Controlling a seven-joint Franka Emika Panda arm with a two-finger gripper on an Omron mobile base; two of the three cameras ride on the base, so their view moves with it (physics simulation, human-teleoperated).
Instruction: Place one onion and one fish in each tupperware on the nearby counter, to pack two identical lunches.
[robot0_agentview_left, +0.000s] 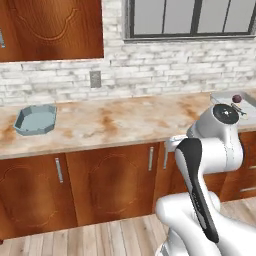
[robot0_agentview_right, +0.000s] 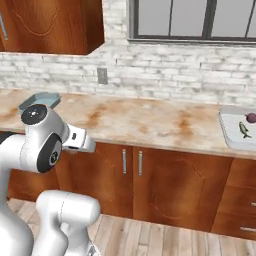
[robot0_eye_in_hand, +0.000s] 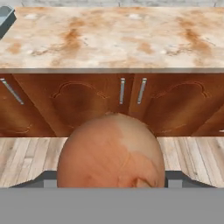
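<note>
Pincer: in the hand view the pincer (robot0_eye_in_hand: 112, 175) is clamped on the orange-brown onion (robot0_eye_in_hand: 111, 151), jaws standing wide around it; the grey finger pads show at the bottom on either side of the onion.
Orange-brown onion: fills the 6 o'clock part of the hand view, held out in front of the cabinet doors (robot0_eye_in_hand: 87, 103), above the wooden floor (robot0_eye_in_hand: 26, 159), short of the counter edge.
Counter: mottled beige-and-orange counter (robot0_agentview_left: 125, 120) runs across all three views, over red-brown cabinets with metal handles.
Blue-grey tray: the blue-grey tray (robot0_agentview_left: 36, 120) with cut corners sits on the counter at 9 o'clock in the left base view, near the wall; in the right base view it shows at 10 o'clock, partly behind the arm (robot0_agentview_right: 42, 100); one corner of it shows at 11 o'clock in the hand view (robot0_eye_in_hand: 6, 17).
Pale grey tray: the pale grey tray (robot0_agentview_right: 230, 135) sits on the counter at 3 o'clock in the right base view, well apart from the blue-grey tray; in the left base view its rim shows at 2 o'clock (robot0_agentview_left: 220, 96), behind the arm.
Purple onion: the dark purple-red onion (robot0_agentview_right: 251, 118) lies inside the pale grey tray, toward its far side; also seen in the left base view (robot0_agentview_left: 236, 98).
Fish: a small green-yellow fish (robot0_agentview_right: 244, 130) lies in the pale grey tray, just beside the purple onion, on the nearer side.
</note>
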